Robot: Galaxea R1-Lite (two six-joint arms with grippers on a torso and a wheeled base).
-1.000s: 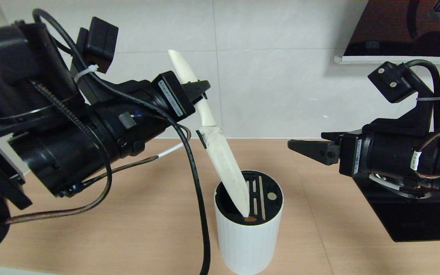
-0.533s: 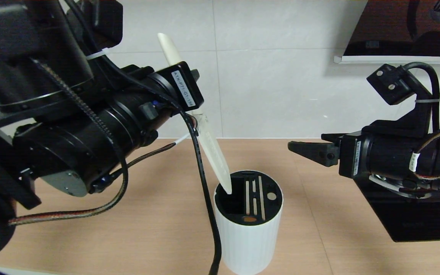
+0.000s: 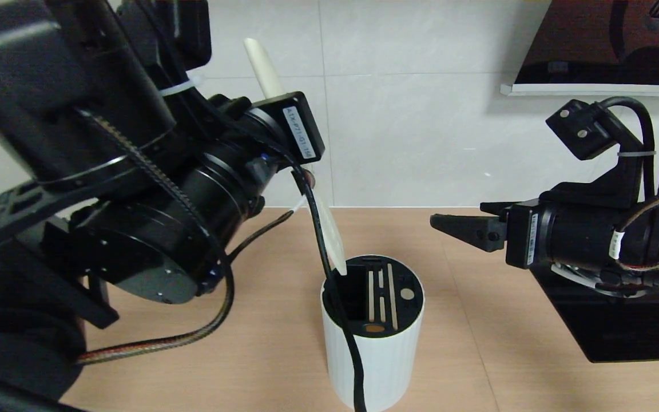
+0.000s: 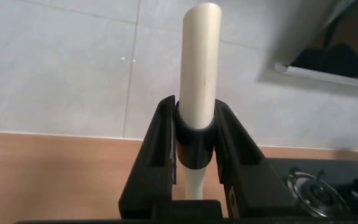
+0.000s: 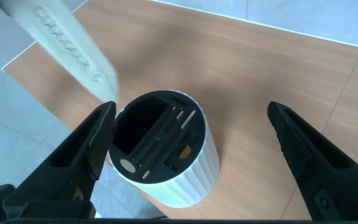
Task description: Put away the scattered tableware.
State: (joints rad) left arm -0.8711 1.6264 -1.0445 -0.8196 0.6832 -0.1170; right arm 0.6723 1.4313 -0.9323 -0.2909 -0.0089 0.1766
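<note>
A white knife (image 3: 329, 237) with a cream handle hangs steeply tilted, its tip just over the left rim of the white ribbed knife holder (image 3: 372, 355). My left gripper (image 4: 194, 146) is shut on the handle (image 4: 197, 56), and in the head view my wrist hides the grip. The holder's black top (image 3: 386, 292) has narrow slots and one wide opening. The blade (image 5: 67, 43) ends beside the holder (image 5: 179, 168) in the right wrist view. My right gripper (image 3: 458, 216) hovers to the holder's right, above its top, open and holding nothing (image 5: 191, 111).
The holder stands on a wooden counter (image 3: 221, 355) against a tiled wall. A black cooktop (image 3: 621, 332) lies on the counter at the right under my right arm. A dark range hood (image 3: 610, 40) hangs on the wall above it.
My left arm rose and turned, drawing the knife up: its blade tip was over the front of the holder's top and now sits at the left rim. The right gripper has barely moved.
</note>
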